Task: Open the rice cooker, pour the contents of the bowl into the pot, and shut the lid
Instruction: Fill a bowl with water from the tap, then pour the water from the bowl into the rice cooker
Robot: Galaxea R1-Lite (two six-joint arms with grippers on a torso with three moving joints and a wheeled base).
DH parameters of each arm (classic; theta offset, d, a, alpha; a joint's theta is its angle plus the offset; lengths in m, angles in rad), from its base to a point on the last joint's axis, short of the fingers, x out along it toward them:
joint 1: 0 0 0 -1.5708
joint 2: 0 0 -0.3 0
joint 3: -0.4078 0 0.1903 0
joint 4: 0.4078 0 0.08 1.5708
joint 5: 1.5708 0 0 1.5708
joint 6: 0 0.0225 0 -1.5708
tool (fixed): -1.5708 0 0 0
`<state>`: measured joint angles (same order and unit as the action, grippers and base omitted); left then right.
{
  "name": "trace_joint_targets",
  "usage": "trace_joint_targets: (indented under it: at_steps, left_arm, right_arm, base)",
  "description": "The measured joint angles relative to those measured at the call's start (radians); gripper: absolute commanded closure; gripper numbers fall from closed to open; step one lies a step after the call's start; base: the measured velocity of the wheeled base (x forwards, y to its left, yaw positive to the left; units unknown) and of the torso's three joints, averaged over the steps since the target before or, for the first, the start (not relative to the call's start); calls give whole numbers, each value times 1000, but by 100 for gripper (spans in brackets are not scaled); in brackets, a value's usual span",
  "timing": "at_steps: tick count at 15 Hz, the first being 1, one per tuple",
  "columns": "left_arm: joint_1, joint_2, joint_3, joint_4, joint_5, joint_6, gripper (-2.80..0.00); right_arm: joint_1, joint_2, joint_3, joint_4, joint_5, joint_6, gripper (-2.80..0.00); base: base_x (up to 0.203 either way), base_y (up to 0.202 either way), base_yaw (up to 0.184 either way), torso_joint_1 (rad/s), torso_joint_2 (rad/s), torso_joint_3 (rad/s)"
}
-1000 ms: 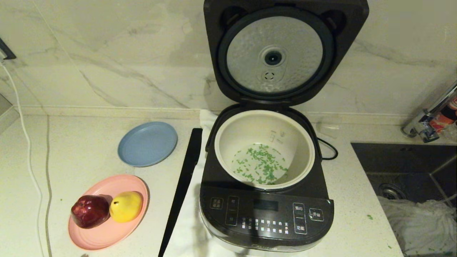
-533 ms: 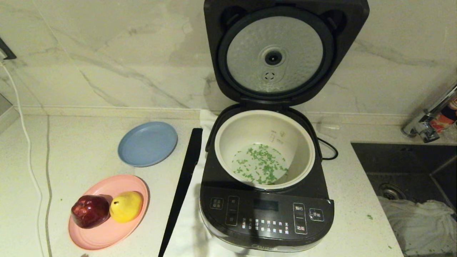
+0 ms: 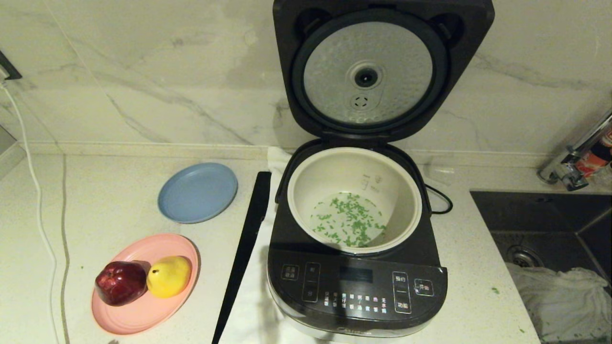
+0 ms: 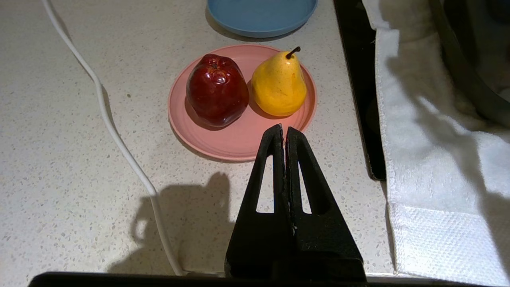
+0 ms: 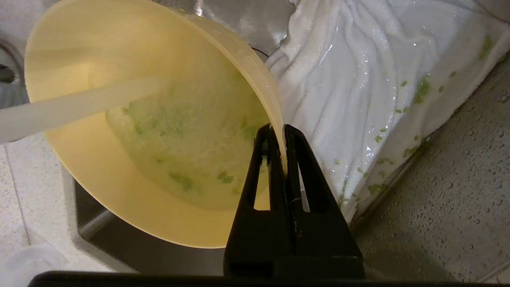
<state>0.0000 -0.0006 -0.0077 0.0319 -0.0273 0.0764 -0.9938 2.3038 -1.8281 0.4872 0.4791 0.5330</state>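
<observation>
Speckled white counter (image 3: 114,200), marble wall (image 3: 143,71), dark sink (image 3: 550,220).

Cloth (image 3: 559,301) in the sink: its upper edge has a slightly different outline from a second ago. The hump along the top now sits lower and further towards the right corner.
Folds of the cloth: the creases near the right edge have shifted a little and now show more sharply.
Where the change is: just past the tips of the right gripper (image 5: 283,131), on the outer side of the bowl (image 5: 119,167) whose rim it pinches.
Size of the change: small, and only at that corner.
</observation>
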Motion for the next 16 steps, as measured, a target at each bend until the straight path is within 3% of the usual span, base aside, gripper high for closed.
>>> trace_joint_targets:
  at_steps: [7,16]
  left_arm:
    - [0,0,0,0,0,0,0]
    - [0,0,0,0,0,0,0]
  right_arm:
    - [40,-68,57,92,-5,-18,0]
    - [339,-440,378,148,-34,-69,0]
  base:
    - [0,0,0,0,0,0]
    - [0,0,0,0,0,0]
